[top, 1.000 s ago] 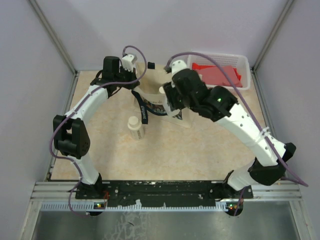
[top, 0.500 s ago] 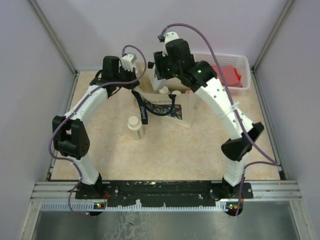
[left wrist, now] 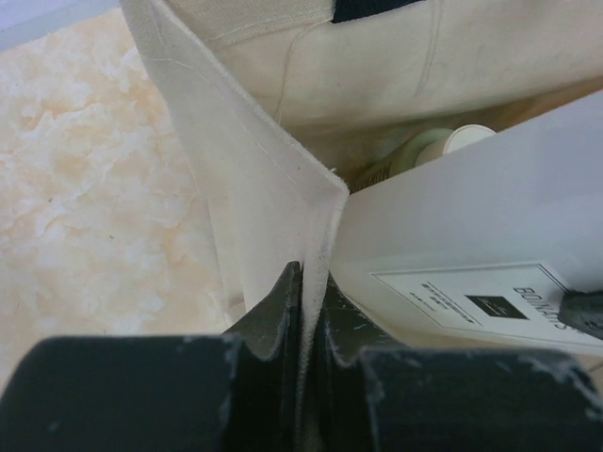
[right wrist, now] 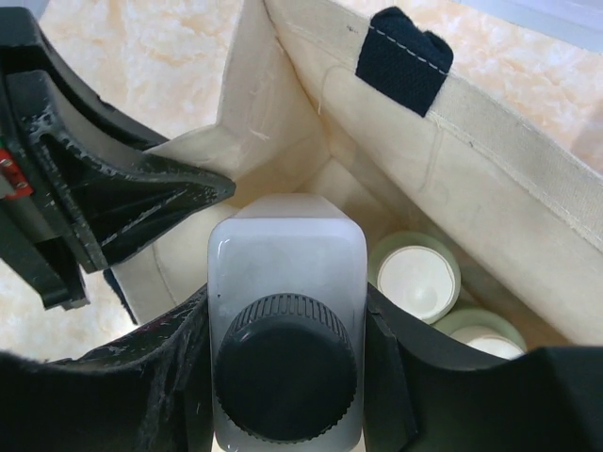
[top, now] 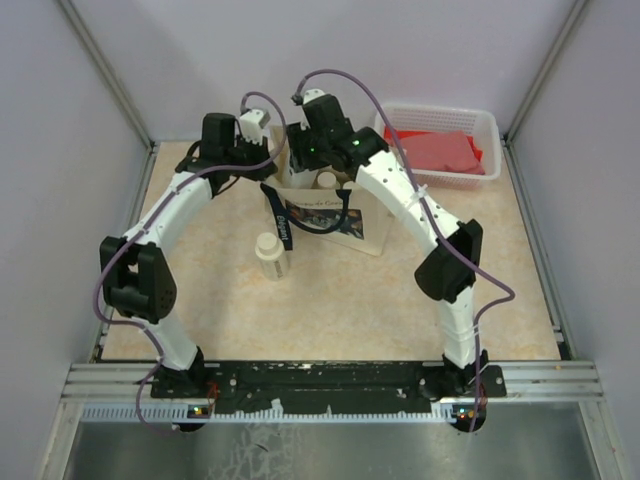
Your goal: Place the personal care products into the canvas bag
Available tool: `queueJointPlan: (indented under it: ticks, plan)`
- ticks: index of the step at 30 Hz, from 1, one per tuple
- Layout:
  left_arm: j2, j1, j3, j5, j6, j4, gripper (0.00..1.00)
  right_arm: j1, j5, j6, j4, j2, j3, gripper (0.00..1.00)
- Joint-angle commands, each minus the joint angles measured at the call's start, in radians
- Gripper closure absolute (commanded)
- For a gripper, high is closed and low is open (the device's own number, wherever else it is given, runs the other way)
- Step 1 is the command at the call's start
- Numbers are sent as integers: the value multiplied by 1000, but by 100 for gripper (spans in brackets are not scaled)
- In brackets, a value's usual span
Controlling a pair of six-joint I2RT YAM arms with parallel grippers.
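Beige canvas bag (right wrist: 490, 122) holds two cream-capped bottles (right wrist: 415, 278); left claw (left wrist: 303, 311) pinches its rim, right claw (right wrist: 287, 325) clamps a white dark-capped bottle (right wrist: 285, 250) above; one beige bottle (top: 271, 256) waits outside

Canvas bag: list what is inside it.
Inside the canvas bag: a white bottle with a dark cap, clamped in the right gripper, and two cream-capped bottles beside it. The white bottle covers only part of the floor, so anything right behind it is hidden.
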Motion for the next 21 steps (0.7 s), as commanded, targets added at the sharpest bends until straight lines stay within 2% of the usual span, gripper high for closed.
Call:
queueJointPlan:
  ticks: [1,10,21]
  plan:
    - [-73,5,10,16,-1,33,100,3,-27,23,192,-6,81,100]
    - [-103,5,6,10,-6,29,100,-2,8,0,211,74,76,100]
    - [-116,5,2,-14,-9,19,100,-4,148,-89,66,166,169,100]
